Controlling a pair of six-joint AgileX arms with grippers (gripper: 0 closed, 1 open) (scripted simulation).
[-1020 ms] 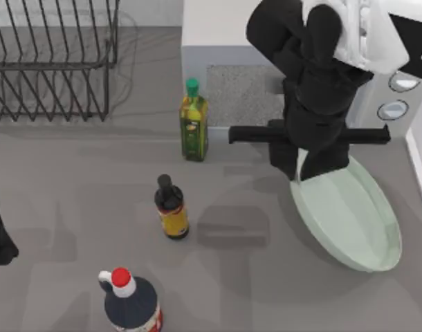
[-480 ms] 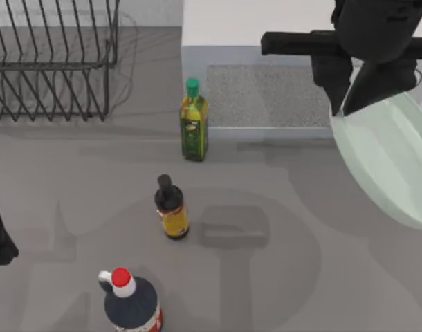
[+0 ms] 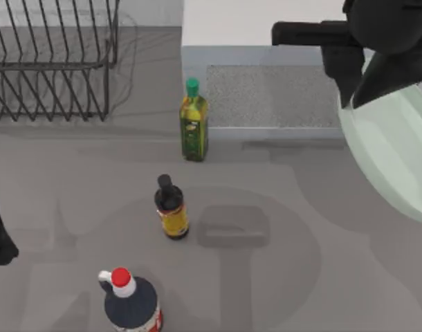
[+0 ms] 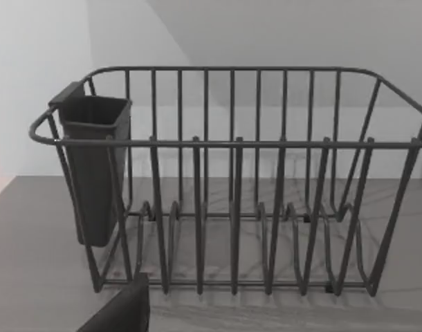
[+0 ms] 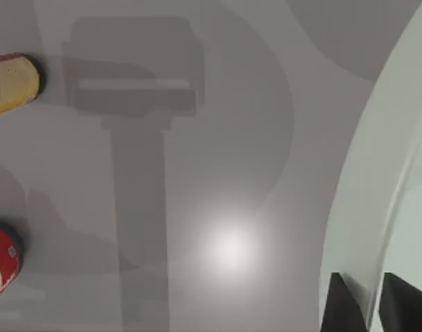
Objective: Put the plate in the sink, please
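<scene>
Lifted clear of the counter since a second ago, the plate (image 3: 394,155) is held tilted by its rim in the closed right gripper (image 3: 355,93) beside the microwave, where slippage from so thin a pinch is risked.

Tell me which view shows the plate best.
The top view: the plate hangs lifted at the table's right, its rim pinched by the right pincer. The right wrist view shows its rim up close; the left wrist view faces the dish rack.
</scene>
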